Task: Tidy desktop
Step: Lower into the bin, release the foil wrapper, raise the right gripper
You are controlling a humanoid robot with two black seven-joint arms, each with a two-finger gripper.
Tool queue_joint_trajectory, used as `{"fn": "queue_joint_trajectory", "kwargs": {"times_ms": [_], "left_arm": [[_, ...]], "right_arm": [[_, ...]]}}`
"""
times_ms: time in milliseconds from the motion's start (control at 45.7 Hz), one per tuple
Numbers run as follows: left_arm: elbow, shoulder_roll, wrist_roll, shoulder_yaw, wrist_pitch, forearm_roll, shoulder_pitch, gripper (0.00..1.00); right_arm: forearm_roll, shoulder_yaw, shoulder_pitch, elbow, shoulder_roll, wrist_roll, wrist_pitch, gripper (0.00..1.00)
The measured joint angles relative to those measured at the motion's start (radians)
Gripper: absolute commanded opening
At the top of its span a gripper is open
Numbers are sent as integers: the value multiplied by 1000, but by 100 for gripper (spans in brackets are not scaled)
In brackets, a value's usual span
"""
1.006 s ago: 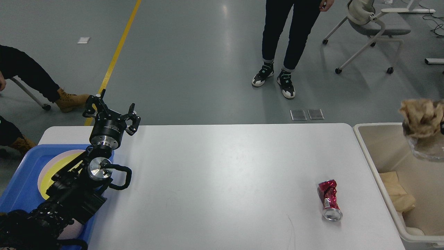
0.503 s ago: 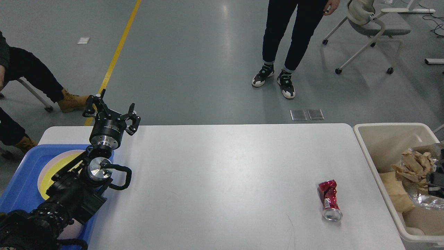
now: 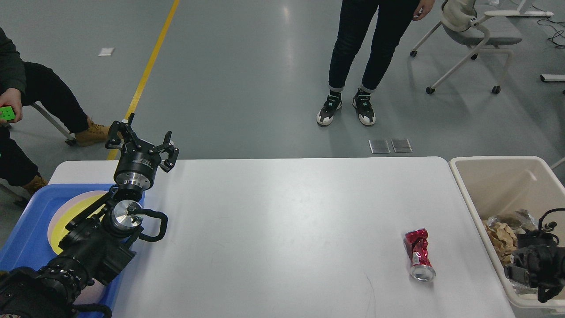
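Nearest me on the left, my left arm lies over a blue plastic tray [image 3: 24,234] that holds a round yellow and pale pink plate [image 3: 73,207]. The tray sits on the near left part of the worktop [image 3: 273,221], a broad white tabletop, smooth and faintly glossy, with rounded corners, filling the middle of my view.

On the near right of the worktop lies a crushed red can [image 3: 418,254], its metal creased and shiny, its silver end turned toward me. It rests well apart from both arms.

Just beside the right edge of the worktop stands a cream rectangular bin [image 3: 474,207] with smooth plastic walls. Inside it I see crumpled brown paper [image 3: 501,238] and some clear crinkled film. My right end effector [image 3: 536,269] is down in the near part of the bin, dark and bunched; I cannot tell whether it is released or clenched.

Farther out, my left end effector [image 3: 141,143] is raised above the far left corner of the worktop, its black fingers spread apart and grasping nothing.

Beyond the worktop lies a grey polished floor with a yellow line [image 3: 148,70] running away on the left. A person in dark trousers [image 3: 364,48] stands in the middle distance, another person [image 3: 26,92] sits at the far left, and a wheeled office chair [image 3: 474,33] stands at the far right.
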Motion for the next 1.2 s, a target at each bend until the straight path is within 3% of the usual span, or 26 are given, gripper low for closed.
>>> {"fn": "queue_joint_trajectory", "kwargs": {"times_ms": [131,262,306,569,678,766,1028,1203], "left_arm": [[0,0,0,0,0,0,0,96],[0,0,0,0,0,0,0,96],[0,0,0,0,0,0,0,96],[0,0,0,0,0,0,0,96],[0,0,0,0,0,0,0,96],[0,0,0,0,0,0,0,96],[0,0,0,0,0,0,0,96],[0,0,0,0,0,0,0,96]], "right_arm": [[0,4,-10,-11,13,0,-2,0],[3,19,-13,-13,14,0,-4,51],[4,35,-13,-13,10,1,-7,63],[11,72,-10,-15,-30,1,-32,75],[13,73,-6,-15,-48,1,-32,85],[14,74,-2,-15,-62,1,-32,100],[22,68,124,48,-123,-1,-1,100],[23,33,408,237,-263,-3,138,100]]}}
